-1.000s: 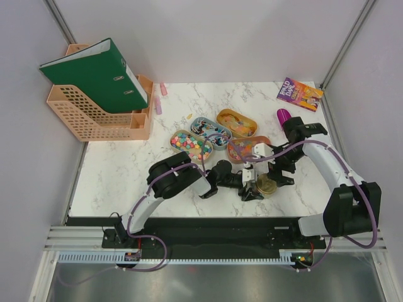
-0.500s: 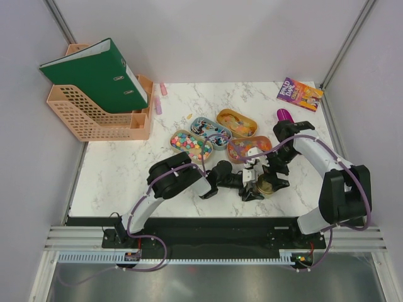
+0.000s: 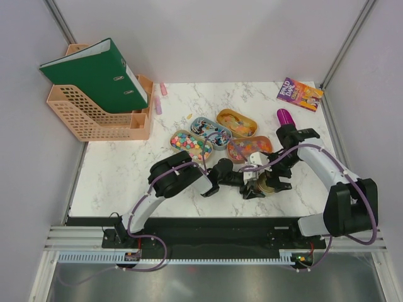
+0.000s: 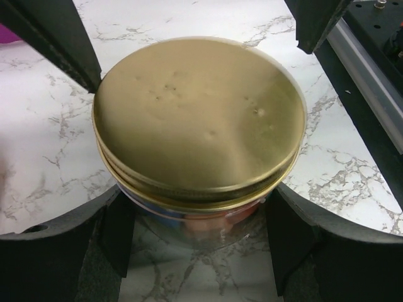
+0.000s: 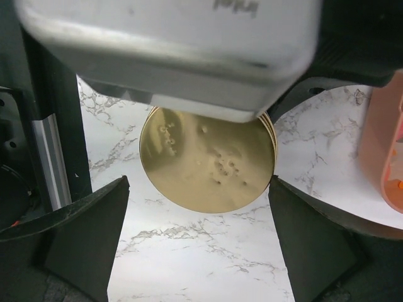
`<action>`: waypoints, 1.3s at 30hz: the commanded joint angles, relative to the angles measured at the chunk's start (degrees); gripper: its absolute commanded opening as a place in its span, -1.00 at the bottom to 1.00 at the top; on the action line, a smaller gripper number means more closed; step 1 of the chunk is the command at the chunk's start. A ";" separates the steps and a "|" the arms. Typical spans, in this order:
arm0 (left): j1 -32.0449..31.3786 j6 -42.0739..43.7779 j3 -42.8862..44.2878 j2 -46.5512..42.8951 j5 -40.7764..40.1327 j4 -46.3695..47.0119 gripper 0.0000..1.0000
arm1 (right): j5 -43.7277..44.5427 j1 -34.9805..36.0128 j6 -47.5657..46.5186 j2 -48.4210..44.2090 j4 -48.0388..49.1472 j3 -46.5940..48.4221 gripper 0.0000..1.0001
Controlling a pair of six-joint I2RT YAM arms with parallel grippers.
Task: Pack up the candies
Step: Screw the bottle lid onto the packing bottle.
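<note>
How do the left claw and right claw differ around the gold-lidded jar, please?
Grip: the left claw is shut on the jar; the right claw is open. Height: the left claw sits below the lid, the right claw above it. Both straddle the jar.

Lid [image 4: 198, 113]: gold metal, satin sheen, few small dents. Jar [image 4: 189, 220] beneath: clear, glossy wall. Surface [image 4: 352, 182]: white marble pattern with grey veins, smooth, slight gloss. Left gripper [image 4: 198, 245] fingers [image 4: 116, 236]: matt black plastic. File rack [image 3: 94, 119]: peach perforated plastic. Binder [image 3: 94, 72]: green, smooth cover.
</note>
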 commanded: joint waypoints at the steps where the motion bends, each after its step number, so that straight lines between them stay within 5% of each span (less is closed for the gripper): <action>1: 3.71 -1.25 -3.47 8.17 -10.10 -25.92 -0.95 | -0.12 -0.11 0.69 -2.79 -6.31 -3.47 0.96; 12: 3.79 -1.34 -3.20 8.35 -10.18 -26.54 -0.95 | 3.48 -1.69 2.01 -3.49 -3.94 -10.25 0.96; 22: 4.06 -0.90 -3.03 8.17 -10.27 -26.80 -0.95 | 7.09 -9.58 -0.44 -10.35 -10.35 -4.64 0.96; 39: 4.06 -0.55 -2.85 8.79 -9.13 -27.42 -0.95 | -3.37 -4.95 -0.53 10.38 -3.06 13.56 0.96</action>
